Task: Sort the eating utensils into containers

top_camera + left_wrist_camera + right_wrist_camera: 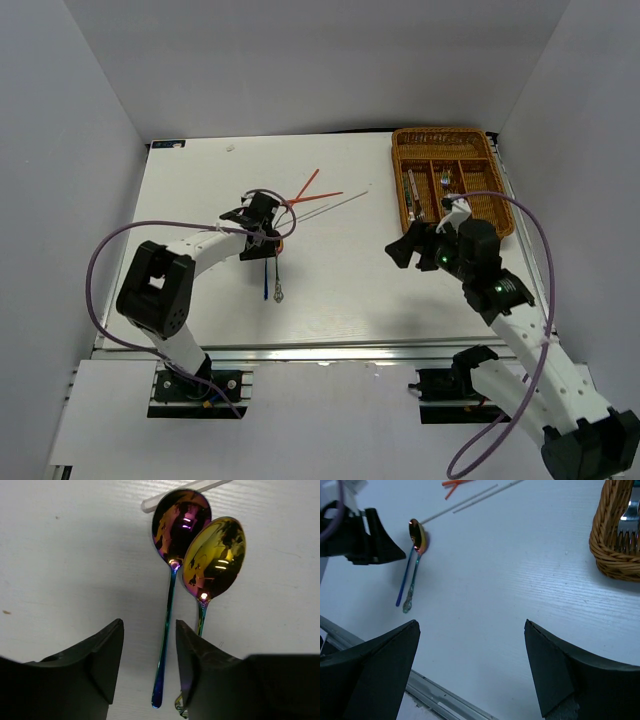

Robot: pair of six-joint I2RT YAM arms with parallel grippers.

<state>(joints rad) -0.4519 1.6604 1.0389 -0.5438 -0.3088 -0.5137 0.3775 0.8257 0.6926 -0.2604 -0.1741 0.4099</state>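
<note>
Two iridescent spoons lie side by side on the white table, a purple one [181, 522] and a gold one [215, 557]; their handles [272, 280] point toward the near edge. My left gripper [149, 650] hovers over them, jaws apart, with the purple spoon's handle showing in the gap; nothing is gripped. Red chopsticks [315, 188] and silver chopsticks [335, 206] lie just beyond. The wicker tray [497, 195] stands at the far right with forks [630, 517] and other cutlery in its slots. My right gripper [472, 650] is wide open and empty, between spoons and tray.
The table's near metal rail [435, 697] runs well to the near side of my right gripper. White walls close in the left, back and right sides. The left arm's purple cable [100, 270] loops beside its elbow.
</note>
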